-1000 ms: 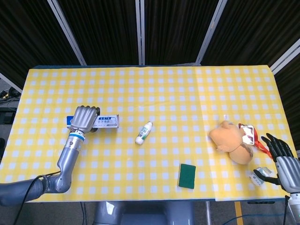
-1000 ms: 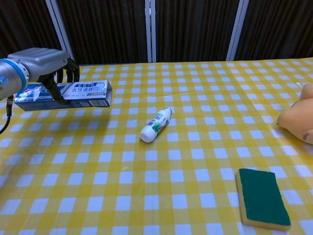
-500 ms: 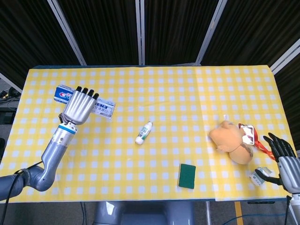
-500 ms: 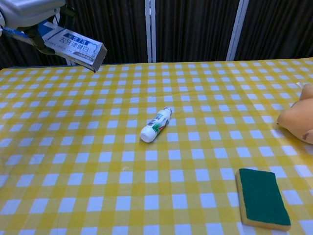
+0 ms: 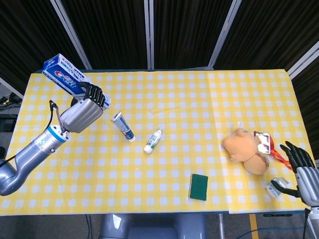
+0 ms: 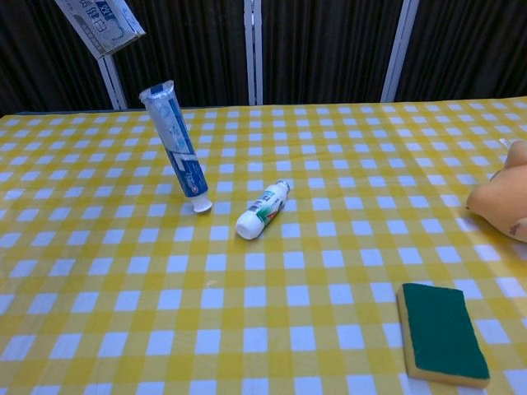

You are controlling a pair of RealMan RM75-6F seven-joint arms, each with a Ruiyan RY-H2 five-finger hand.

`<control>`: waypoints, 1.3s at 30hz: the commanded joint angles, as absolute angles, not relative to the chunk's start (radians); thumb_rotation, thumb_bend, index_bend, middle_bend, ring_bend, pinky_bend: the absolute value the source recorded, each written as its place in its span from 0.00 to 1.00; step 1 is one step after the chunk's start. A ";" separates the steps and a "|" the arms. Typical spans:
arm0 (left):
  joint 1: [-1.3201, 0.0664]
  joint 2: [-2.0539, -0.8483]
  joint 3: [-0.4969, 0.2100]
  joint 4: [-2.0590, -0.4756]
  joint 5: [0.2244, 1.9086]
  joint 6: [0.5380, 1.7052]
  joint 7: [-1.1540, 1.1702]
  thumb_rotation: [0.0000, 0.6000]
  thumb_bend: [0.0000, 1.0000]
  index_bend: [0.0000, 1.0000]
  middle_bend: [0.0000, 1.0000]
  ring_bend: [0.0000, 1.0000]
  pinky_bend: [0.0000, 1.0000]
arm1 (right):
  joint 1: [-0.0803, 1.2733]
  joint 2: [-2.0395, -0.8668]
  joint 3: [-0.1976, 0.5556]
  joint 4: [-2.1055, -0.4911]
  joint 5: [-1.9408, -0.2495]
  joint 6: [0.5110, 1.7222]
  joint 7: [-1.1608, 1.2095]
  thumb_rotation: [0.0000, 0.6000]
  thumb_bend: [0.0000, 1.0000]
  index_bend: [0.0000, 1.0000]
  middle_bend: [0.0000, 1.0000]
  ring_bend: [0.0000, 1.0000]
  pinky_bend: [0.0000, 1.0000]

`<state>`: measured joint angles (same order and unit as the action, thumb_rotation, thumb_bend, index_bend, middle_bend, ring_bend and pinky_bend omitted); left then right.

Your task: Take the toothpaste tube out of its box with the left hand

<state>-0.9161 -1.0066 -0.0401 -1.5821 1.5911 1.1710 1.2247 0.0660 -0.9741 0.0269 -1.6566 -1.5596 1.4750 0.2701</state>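
Note:
My left hand (image 5: 84,113) grips the blue and white toothpaste box (image 5: 65,75) raised above the table's left side and tilted, with its lower end pointing down to the right. Only that open lower end of the box (image 6: 100,23) shows at the top left of the chest view. The toothpaste tube (image 5: 123,126) is out of the box; it stands tilted, cap down on the cloth, its crimped end up (image 6: 177,148). My right hand (image 5: 301,169) hovers over the table's right front corner, fingers spread, holding nothing.
A small white bottle (image 5: 153,141) lies just right of the tube. A green sponge (image 5: 199,186) sits near the front edge. A tan plush toy (image 5: 246,149) with a red strap lies at the right. Yellow checked cloth (image 5: 199,99) covers the table.
My left hand lifted the box higher and tipped it steeply. The tube slid out of the lower end and now touches the cloth with its cap. The right hand stayed still.

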 commanded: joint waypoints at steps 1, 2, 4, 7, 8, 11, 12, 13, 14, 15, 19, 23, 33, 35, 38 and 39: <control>-0.906 -0.997 -0.050 -1.600 1.588 1.165 1.224 1.00 0.33 0.63 0.44 0.45 0.47 | 0.066 -0.974 0.027 -1.657 -1.560 1.476 0.270 1.00 0.08 0.02 0.00 0.00 0.00; -0.901 -0.998 -0.053 -1.601 1.585 1.165 1.221 1.00 0.33 0.63 0.44 0.45 0.47 | 0.066 -0.974 0.026 -1.657 -1.561 1.475 0.269 1.00 0.08 0.02 0.00 0.00 0.00; -0.888 -1.005 -0.060 -1.603 1.575 1.167 1.214 1.00 0.33 0.63 0.44 0.45 0.47 | 0.065 -0.973 0.026 -1.658 -1.561 1.476 0.269 1.00 0.08 0.02 0.00 0.00 0.00; -0.869 -1.020 -0.070 -1.608 1.558 1.177 1.191 1.00 0.33 0.62 0.44 0.45 0.47 | 0.066 -0.974 0.027 -1.657 -1.558 1.475 0.268 1.00 0.08 0.02 0.00 0.00 0.00; -0.862 -1.026 -0.073 -1.611 1.551 1.181 1.178 1.00 0.33 0.62 0.44 0.45 0.47 | 0.066 -0.974 0.027 -1.657 -1.558 1.474 0.267 1.00 0.08 0.02 0.00 0.00 0.00; -0.824 -1.058 -0.079 -1.638 1.502 1.198 1.092 1.00 0.33 0.62 0.44 0.45 0.46 | 0.067 -0.975 0.028 -1.656 -1.554 1.470 0.263 1.00 0.08 0.02 0.00 0.00 0.00; -0.807 -1.076 -0.079 -1.650 1.484 1.205 1.047 1.00 0.33 0.62 0.44 0.45 0.46 | 0.068 -0.975 0.027 -1.656 -1.553 1.467 0.261 1.00 0.08 0.02 0.00 0.00 0.00; -0.795 -1.089 -0.077 -1.657 1.476 1.209 1.011 1.00 0.33 0.62 0.44 0.45 0.46 | 0.068 -0.976 0.027 -1.657 -1.553 1.465 0.258 1.00 0.08 0.02 0.00 0.00 0.00; -0.788 -1.098 -0.075 -1.660 1.472 1.212 0.988 1.00 0.33 0.62 0.44 0.45 0.46 | 0.068 -0.976 0.027 -1.657 -1.553 1.464 0.257 1.00 0.08 0.02 0.00 0.00 0.00; -0.776 -1.112 -0.072 -1.661 1.469 1.217 0.950 1.00 0.33 0.62 0.44 0.45 0.46 | 0.069 -0.977 0.026 -1.657 -1.553 1.463 0.254 1.00 0.08 0.02 0.00 0.00 0.00; -0.729 -1.181 -0.063 -1.640 1.459 1.249 0.806 1.00 0.33 0.61 0.44 0.45 0.46 | 0.068 -0.979 0.026 -1.659 -1.552 1.463 0.248 1.00 0.08 0.02 0.00 0.00 0.00; -0.682 -1.255 -0.048 -1.601 1.438 1.265 0.703 1.00 0.32 0.56 0.38 0.41 0.43 | 0.068 -0.981 0.026 -1.658 -1.550 1.462 0.243 1.00 0.08 0.02 0.00 0.00 0.00; -0.585 -1.348 -0.015 -1.574 1.384 1.266 0.517 1.00 0.17 0.15 0.00 0.06 0.02 | 0.071 -0.989 0.024 -1.656 -1.549 1.454 0.221 1.00 0.08 0.02 0.00 0.00 0.00; -0.567 -1.356 -0.015 -1.571 1.382 1.283 0.497 1.00 0.16 0.12 0.00 0.02 0.00 | 0.071 -0.991 0.023 -1.656 -1.550 1.453 0.218 1.00 0.08 0.02 0.00 0.00 0.00; -0.526 -1.372 -0.016 -1.565 1.377 1.323 0.445 1.00 0.16 0.09 0.00 0.00 0.00 | 0.072 -0.993 0.023 -1.655 -1.550 1.452 0.211 1.00 0.08 0.02 0.00 0.00 0.00; -0.509 -1.377 -0.015 -1.567 1.371 1.338 0.424 1.00 0.16 0.08 0.00 0.00 0.00 | 0.072 -0.994 0.023 -1.655 -1.550 1.452 0.209 1.00 0.08 0.02 0.00 0.00 0.00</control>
<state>-0.5401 -1.3640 -0.0163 -1.5688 1.3802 1.3094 0.4595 0.0718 -0.9934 0.0231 -1.6552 -1.5500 1.4521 0.2097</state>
